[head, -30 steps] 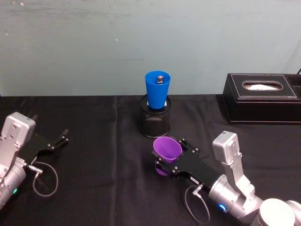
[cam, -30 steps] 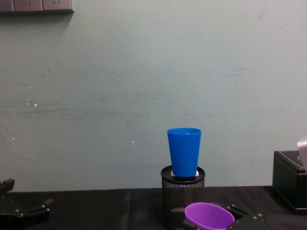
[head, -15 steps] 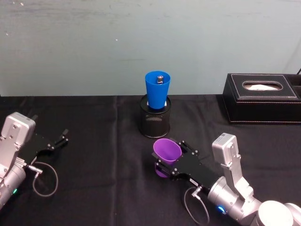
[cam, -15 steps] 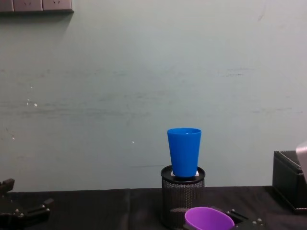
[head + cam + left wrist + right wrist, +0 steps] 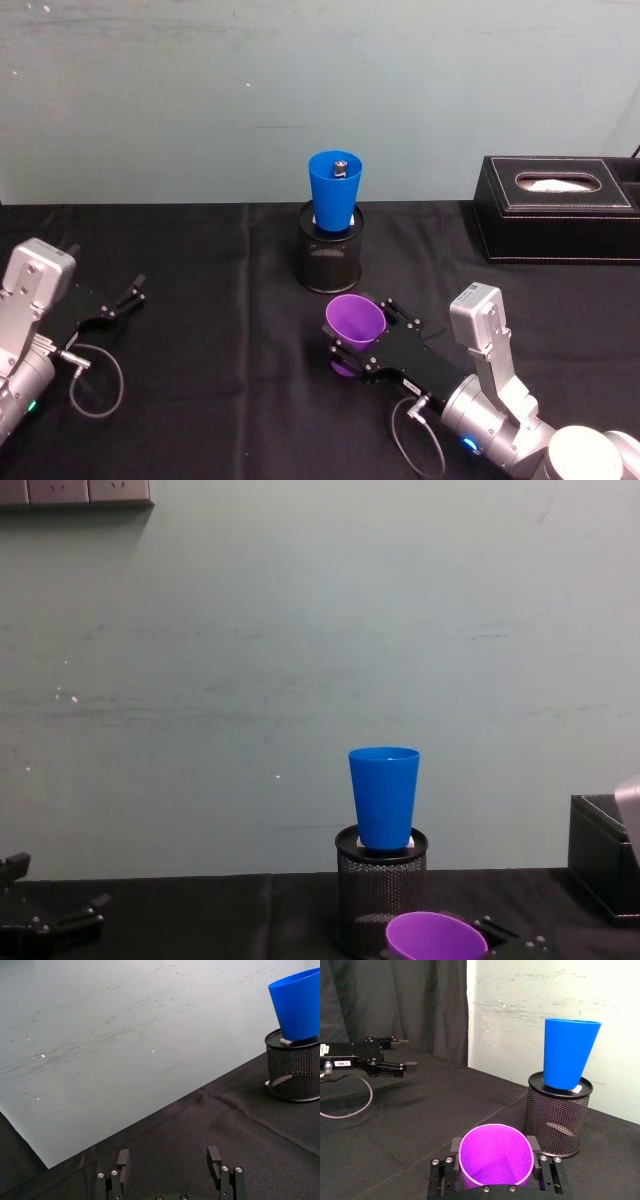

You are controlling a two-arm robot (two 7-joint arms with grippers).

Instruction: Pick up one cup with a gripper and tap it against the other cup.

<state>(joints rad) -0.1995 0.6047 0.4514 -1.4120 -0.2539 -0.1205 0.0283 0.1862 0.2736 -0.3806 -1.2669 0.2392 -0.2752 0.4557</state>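
My right gripper (image 5: pixel 358 343) is shut on the purple cup (image 5: pixel 354 325), held tilted just above the black cloth in front of the mesh holder. In the right wrist view the purple cup (image 5: pixel 495 1157) sits between the two fingers (image 5: pixel 453 1148), its mouth facing the camera. The blue cup (image 5: pixel 335 190) stands upright on the black wire-mesh holder (image 5: pixel 331 253) behind it, apart from the purple cup. The chest view shows the blue cup (image 5: pixel 384 796) above the purple cup's rim (image 5: pixel 436 937). My left gripper (image 5: pixel 128 297) rests open at the far left, with nothing between its fingers (image 5: pixel 123 1161).
A black tissue box (image 5: pixel 559 207) stands at the back right of the table. The table is covered in black cloth (image 5: pixel 220 350), with a pale green wall (image 5: pixel 300 660) close behind the holder. A loose cable (image 5: pixel 95 385) lies by the left arm.
The right gripper and purple cup have sunk slightly toward the table. The left arm and blue cup have not moved.
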